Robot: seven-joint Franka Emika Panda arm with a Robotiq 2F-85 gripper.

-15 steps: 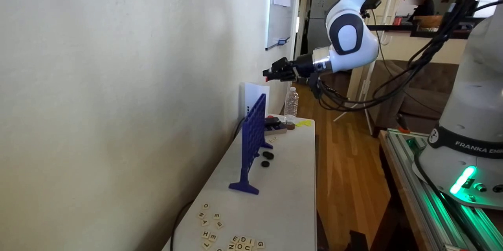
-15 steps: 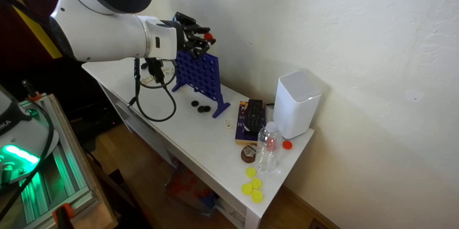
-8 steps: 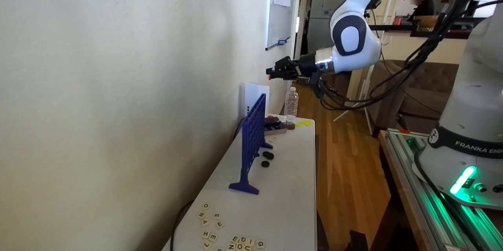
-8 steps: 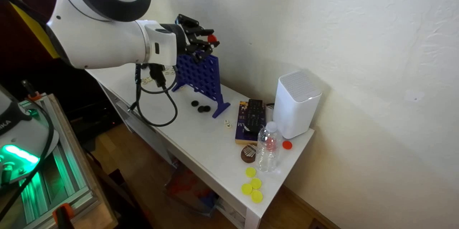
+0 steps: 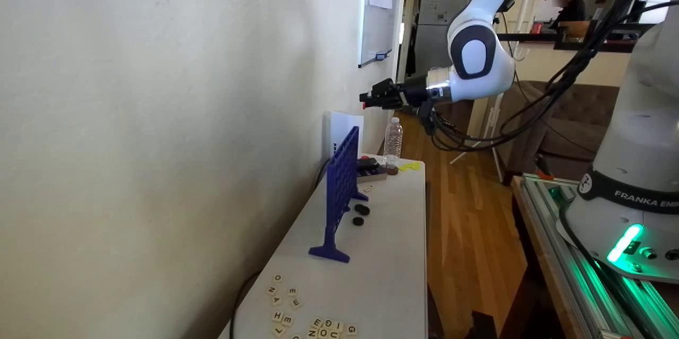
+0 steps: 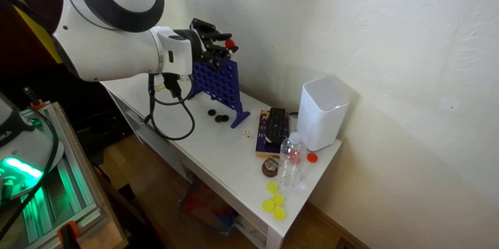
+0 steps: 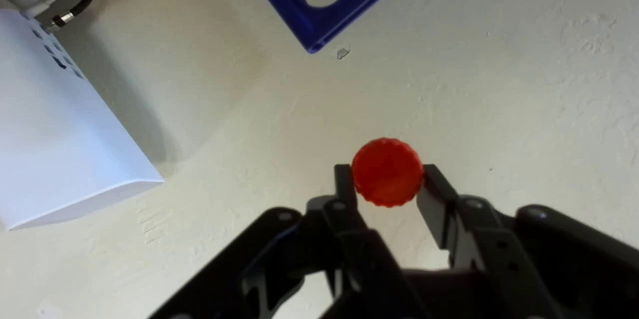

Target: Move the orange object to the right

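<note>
- Holding the orange object (image 7: 387, 172), round and reddish in the wrist view, by opposite edges between the fingertips (image 7: 344, 180) of the gripper (image 6: 231, 42); closed to its width, no tighter.
- Hanging well clear of the table (image 6: 218, 143); in the wrist view, set apart from the blue stand (image 7: 314, 25).
- Done, seemingly: grasping and raising.
- Remaining, judging by the task: likely carrying rightward, then lowering and letting go.
- Cannot tell the intended resting spot, nor gauge the sideways travel to go.

Loc. was a home, appar. living rm. w/ kitchen adj.: in an exterior view, brown tufted sofa (image 5: 591, 96), wood flr. (image 5: 459, 233) & bkgd. fridge (image 5: 434, 39) showed it.
</note>
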